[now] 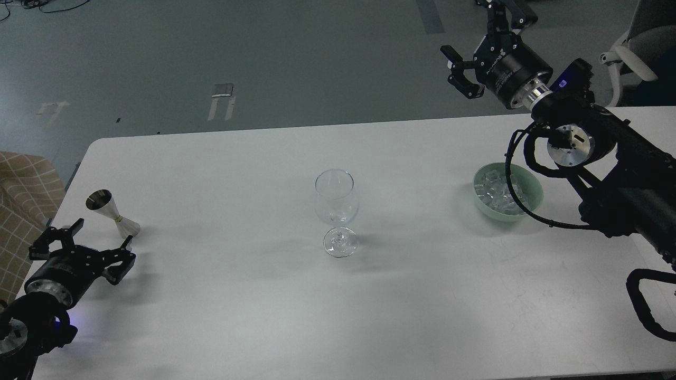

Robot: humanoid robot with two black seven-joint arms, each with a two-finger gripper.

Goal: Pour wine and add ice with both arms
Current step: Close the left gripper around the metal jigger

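Empty wine glass (336, 211) mid-desk — right of it, ice (496, 192) looks slippery, best pinched flat-sided; both claws, left (79, 244) and right (458, 68), gape empty.

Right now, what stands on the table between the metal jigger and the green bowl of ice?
In the head view, only the empty wine glass stands between the jigger and the bowl.

Black arms (623, 158), silver wrist rings
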